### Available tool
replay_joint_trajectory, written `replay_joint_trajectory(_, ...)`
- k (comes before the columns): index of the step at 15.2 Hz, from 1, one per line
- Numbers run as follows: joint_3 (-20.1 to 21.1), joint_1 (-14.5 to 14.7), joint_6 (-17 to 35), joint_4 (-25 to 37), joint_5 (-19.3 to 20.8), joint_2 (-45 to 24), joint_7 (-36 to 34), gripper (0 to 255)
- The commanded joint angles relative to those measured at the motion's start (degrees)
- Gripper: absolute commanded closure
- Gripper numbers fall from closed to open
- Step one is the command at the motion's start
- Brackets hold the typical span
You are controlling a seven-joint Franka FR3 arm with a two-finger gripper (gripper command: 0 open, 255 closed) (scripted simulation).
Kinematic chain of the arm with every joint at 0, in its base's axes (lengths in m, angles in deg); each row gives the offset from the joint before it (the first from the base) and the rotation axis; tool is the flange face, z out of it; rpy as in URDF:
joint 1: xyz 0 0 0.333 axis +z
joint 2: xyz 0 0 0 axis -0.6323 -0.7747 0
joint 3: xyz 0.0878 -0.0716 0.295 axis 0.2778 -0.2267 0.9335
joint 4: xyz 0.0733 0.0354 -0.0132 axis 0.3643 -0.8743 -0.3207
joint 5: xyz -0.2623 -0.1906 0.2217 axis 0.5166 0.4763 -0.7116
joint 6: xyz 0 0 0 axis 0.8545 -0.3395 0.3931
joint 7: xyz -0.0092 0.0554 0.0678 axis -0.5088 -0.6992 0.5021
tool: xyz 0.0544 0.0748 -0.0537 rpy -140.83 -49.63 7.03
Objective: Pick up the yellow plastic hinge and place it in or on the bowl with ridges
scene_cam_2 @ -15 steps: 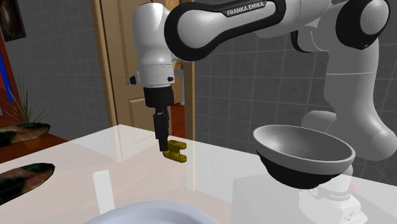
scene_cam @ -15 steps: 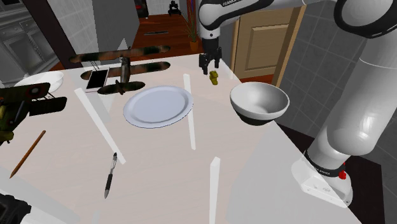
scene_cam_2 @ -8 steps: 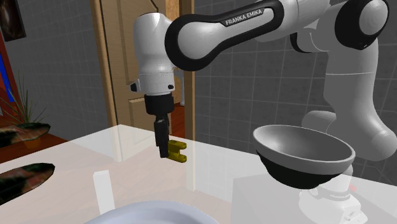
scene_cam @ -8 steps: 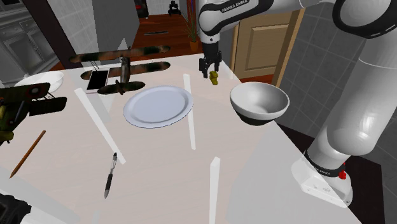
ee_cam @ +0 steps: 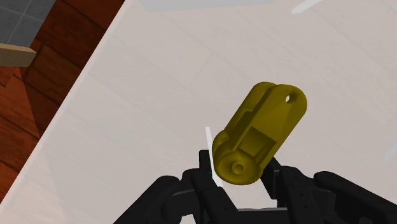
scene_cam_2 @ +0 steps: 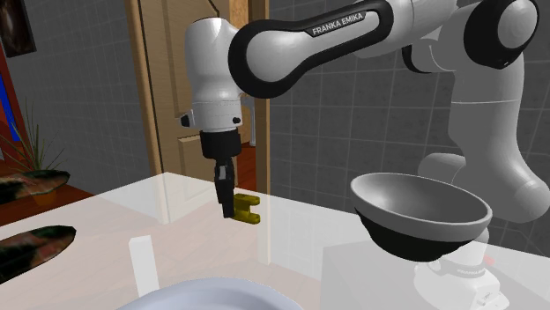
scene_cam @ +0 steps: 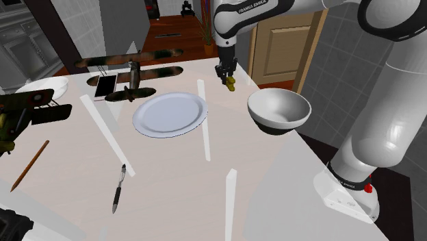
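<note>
Just one hinge point(ee_cam: 259, 130); one bowl point(scene_cam: 278, 108)

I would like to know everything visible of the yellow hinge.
The yellow hinge is a small, smooth, plastic-looking piece: a rounded end with a small hole, and two flat lugs with a slot between them, one pierced. The gripper is open around its rounded end; the lugs stick out sideways. It still rests on the white table.
</note>
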Motion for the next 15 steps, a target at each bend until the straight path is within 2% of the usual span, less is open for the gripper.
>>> replay_joint_trajectory(1,0.0,0.0,0.0,0.0,0.0,0.0,0.0,255)
replay_joint_trajectory(5,0.0,0.0,0.0,0.0,0.0,0.0,0.0,255)
replay_joint_trajectory(15,0.0,0.0,-7.5,6.7,0.1,0.8,0.0,255)
